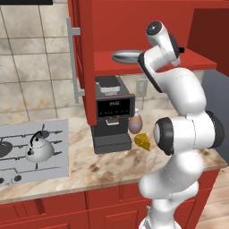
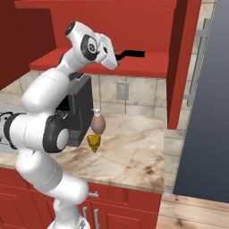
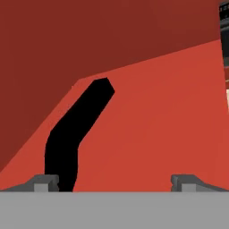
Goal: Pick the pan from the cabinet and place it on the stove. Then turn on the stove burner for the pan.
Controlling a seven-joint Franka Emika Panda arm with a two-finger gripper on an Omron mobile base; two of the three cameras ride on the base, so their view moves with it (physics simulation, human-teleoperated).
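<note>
Two fingertips of the gripper (image 3: 115, 180) stand wide apart with nothing clamped between them, positioned just above the floor of the open red cabinet (image 1: 85, 53). The pan (image 1: 126, 56) rests on that cabinet shelf; its black handle (image 3: 74, 134) extends to the right along the shelf and passes close beside the left fingertip. Below, on the marble counter (image 1: 89, 165), stand a coffee machine (image 1: 111, 114), an egg-shaped jar (image 1: 135, 123) and a cheese wedge (image 1: 143, 141). A kettle (image 1: 39, 150) sits on the stove (image 1: 58, 134).
</note>
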